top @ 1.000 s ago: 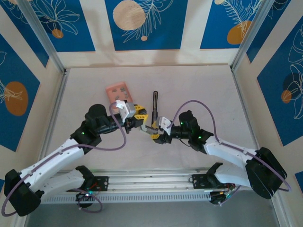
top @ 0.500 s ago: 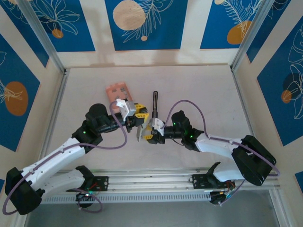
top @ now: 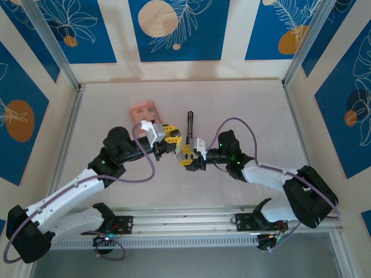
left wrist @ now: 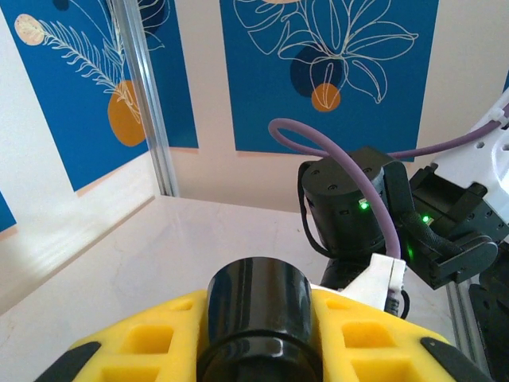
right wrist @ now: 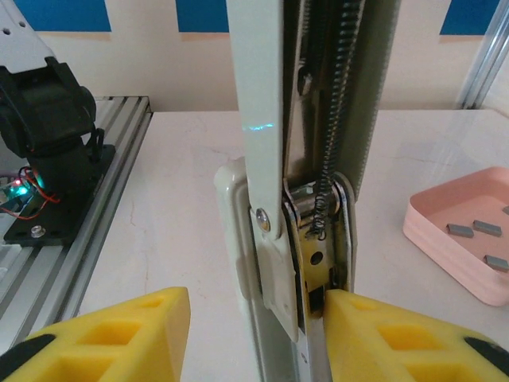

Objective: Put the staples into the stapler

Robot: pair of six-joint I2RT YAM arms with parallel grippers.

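- Between the jaws of the right pincer [right wrist: 258,317] stands the stapler [right wrist: 266,159], its white bar upright. The jaws are parted and straddle it: the pad [right wrist: 382,338] toward the pink box [right wrist: 453,243] touches the hinge, and the other pad [right wrist: 119,338] is just clear.
- I judge the stapler light, stiff and slick — painted metal, hinged, with a bare spring along its channel. It is best taken by the flat sides low at the hinge, off the spring, or it may swing.
- The left pincer [left wrist: 258,338] is closed on a black rounded part, which I take to be the stapler's black end.
- Beyond the right pincer, well apart, the pink box holds loose staples [right wrist: 460,229] — tiny and easily scattered.
- The table [right wrist: 175,167] is pale, smooth and hard, with a metal rail [right wrist: 111,143] opposite the box.
- Farthest are cream walls with blue flowered panels [left wrist: 318,72].
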